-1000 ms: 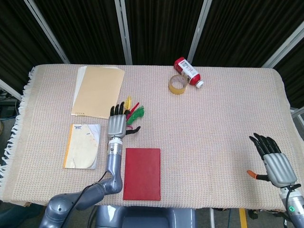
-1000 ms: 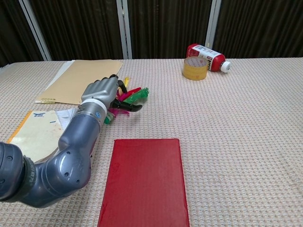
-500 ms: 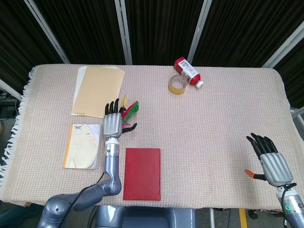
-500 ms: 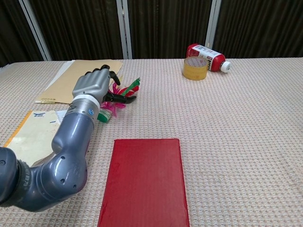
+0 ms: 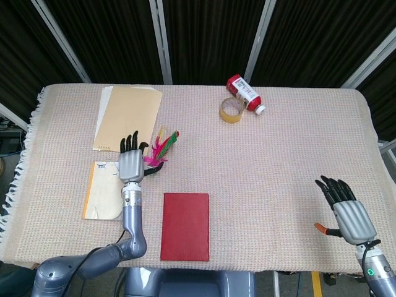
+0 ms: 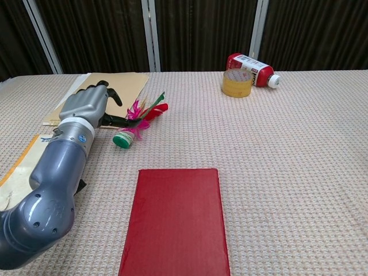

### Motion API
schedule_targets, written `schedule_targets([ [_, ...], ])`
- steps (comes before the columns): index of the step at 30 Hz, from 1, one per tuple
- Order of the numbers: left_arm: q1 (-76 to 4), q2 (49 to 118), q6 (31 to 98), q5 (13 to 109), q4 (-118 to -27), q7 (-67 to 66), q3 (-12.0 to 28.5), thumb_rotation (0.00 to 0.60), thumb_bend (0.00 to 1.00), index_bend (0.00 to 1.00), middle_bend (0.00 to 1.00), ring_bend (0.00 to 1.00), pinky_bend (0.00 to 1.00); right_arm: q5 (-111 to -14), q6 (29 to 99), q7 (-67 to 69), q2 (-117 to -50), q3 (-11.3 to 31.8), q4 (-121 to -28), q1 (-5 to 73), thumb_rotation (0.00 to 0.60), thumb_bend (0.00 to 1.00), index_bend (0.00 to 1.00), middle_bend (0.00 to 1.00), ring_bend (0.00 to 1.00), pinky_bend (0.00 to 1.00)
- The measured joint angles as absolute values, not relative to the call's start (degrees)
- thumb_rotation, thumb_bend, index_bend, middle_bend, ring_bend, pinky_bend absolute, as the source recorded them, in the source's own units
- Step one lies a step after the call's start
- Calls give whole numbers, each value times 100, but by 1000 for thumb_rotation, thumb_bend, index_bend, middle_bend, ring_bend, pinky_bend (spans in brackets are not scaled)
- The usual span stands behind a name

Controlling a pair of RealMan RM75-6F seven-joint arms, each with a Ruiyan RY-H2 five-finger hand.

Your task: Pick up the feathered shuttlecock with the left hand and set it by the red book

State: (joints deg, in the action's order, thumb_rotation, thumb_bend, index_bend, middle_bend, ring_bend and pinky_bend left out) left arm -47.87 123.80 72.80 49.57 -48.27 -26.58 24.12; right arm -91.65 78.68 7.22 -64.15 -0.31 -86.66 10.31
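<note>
On a tabletop (image 5: 291,154) covered with a beige woven cloth, the feathered shuttlecock (image 5: 159,147) lies on its side just to the right of the left robot hand (image 5: 131,166), near enough that the thumb reaches toward its feathers; whether they touch cannot be told. Its long axis runs diagonally: the round green base points toward the near edge of the tabletop and the thin pink, red, yellow and green feathers fan away toward the far side. That left robot hand is released, fingers spread and holding nothing, with its grey metal back facing up and dark fingers extended. The right robot hand (image 5: 346,213) is well apart at the near right corner, also spread and empty, so the left is much the nearer one. The red book (image 5: 185,226), a flat matte rectangle, lies closer to the robot than the shuttlecock, just beside the left forearm. To pick the shuttlecock up, the left robot hand would probably need to shift right and close around the base. A tan paper folder (image 5: 128,119) lies flat beyond the left robot hand.
</note>
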Motion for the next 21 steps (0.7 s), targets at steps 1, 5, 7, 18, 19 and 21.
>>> schedule_targets([
  [1, -4801, 12413, 7205, 4950, -4725, -2647, 2434, 359, 114, 302, 0, 0, 0, -9166, 7880, 737, -6411, -30, -8659, 1027, 600, 101, 0, 0, 0, 0],
  [5, -4909, 12600, 6925, 4950, -4298, -2534, 2519, 364, 109, 298, 0, 0, 0, -9159, 7894, 788, -6394, -23, -8641, 1023, 600, 101, 0, 0, 0, 0],
  [7, -4997, 12740, 6771, 4955, -4041, -2475, 2570, 364, 106, 298, 0, 0, 0, -9150, 7891, 818, -6383, -14, -8640, 1028, 600, 101, 0, 0, 0, 0],
  [18, -5415, 12999, 6466, 4895, -3577, -2128, 2613, 359, 107, 319, 0, 0, 0, -9030, 7753, 881, -6368, -8, -8568, 1059, 600, 102, 0, 0, 0, 0],
  [19, -5448, 12999, 6459, 4879, -3552, -2067, 2599, 358, 107, 321, 0, 0, 0, -9017, 7749, 875, -6368, -7, -8569, 1057, 600, 102, 0, 0, 0, 0],
  [21, -5490, 13000, 6426, 4834, -3513, -2006, 2572, 358, 108, 325, 0, 0, 0, -8996, 7751, 871, -6373, 2, -8565, 1052, 600, 102, 0, 0, 0, 0],
])
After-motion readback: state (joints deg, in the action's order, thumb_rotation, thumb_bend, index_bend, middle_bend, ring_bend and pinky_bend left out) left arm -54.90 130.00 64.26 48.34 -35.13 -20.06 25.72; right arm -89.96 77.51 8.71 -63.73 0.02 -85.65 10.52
